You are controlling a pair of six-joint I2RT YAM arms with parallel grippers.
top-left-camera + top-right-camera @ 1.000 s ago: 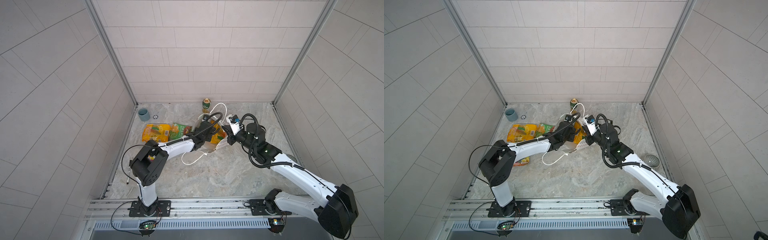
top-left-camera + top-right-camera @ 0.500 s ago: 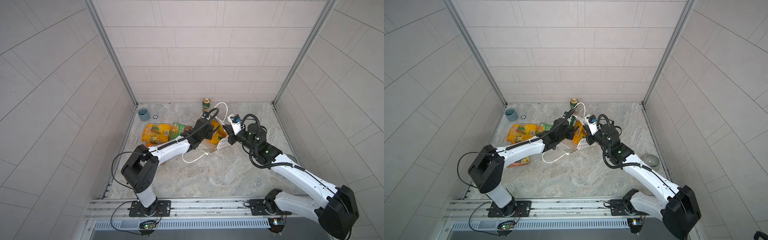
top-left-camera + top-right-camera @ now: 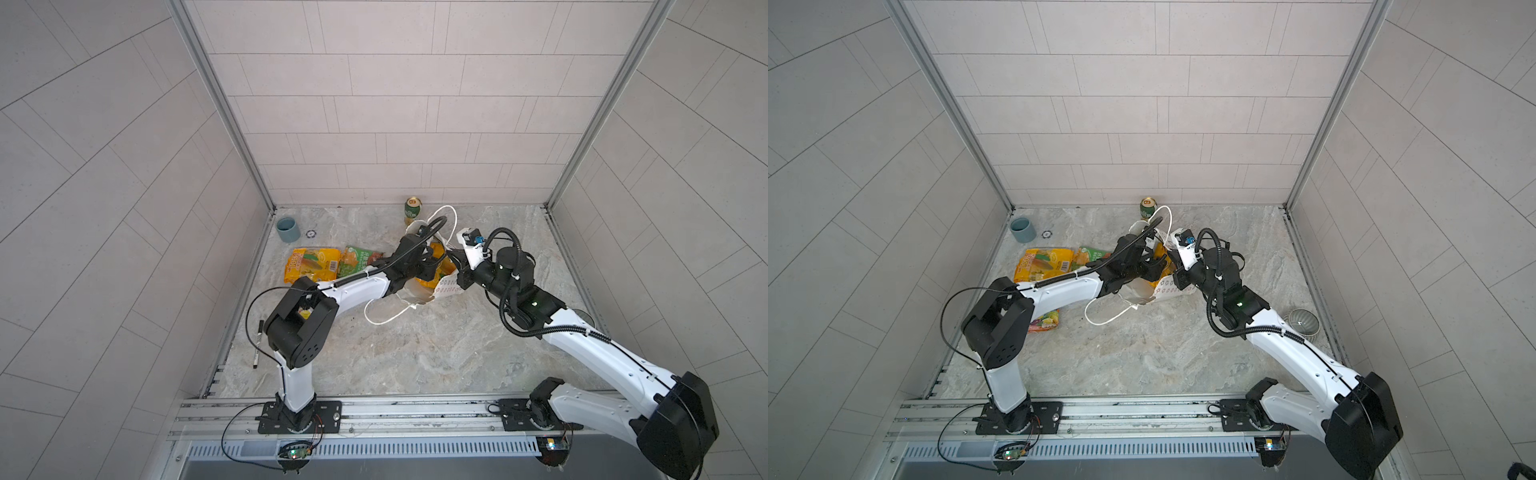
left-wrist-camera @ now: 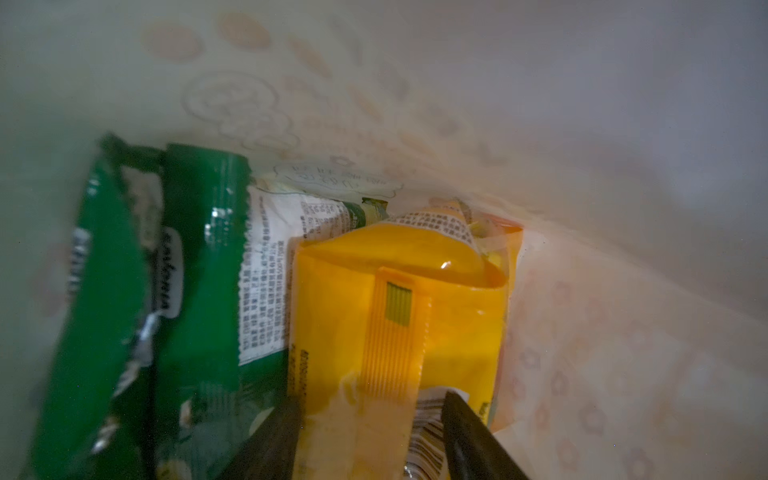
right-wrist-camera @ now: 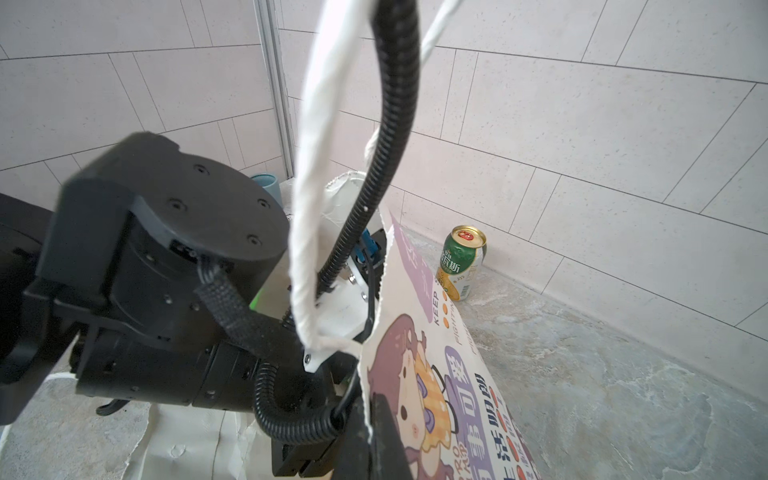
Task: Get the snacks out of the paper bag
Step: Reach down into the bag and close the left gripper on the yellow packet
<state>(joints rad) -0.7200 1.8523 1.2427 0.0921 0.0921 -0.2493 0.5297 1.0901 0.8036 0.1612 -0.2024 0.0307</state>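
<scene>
Left wrist view looks inside the bag point(image 4: 582, 124): a green packet point(image 4: 195, 270) and a yellow packet point(image 4: 457, 324) lie side by side, touching. The left gripper point(image 4: 370, 444) is spread, its black fingers point(image 4: 270, 449) on either side of the yellow packet's near end (whether they touch it is unclear). The right gripper point(image 5: 368, 432) is clamped on the bag's rim. In both top views the bag sits on the floor between the arms, with an orange packet point(image 3: 309, 266) and a second green packet point(image 3: 356, 264) out on the floor to its left.
</scene>
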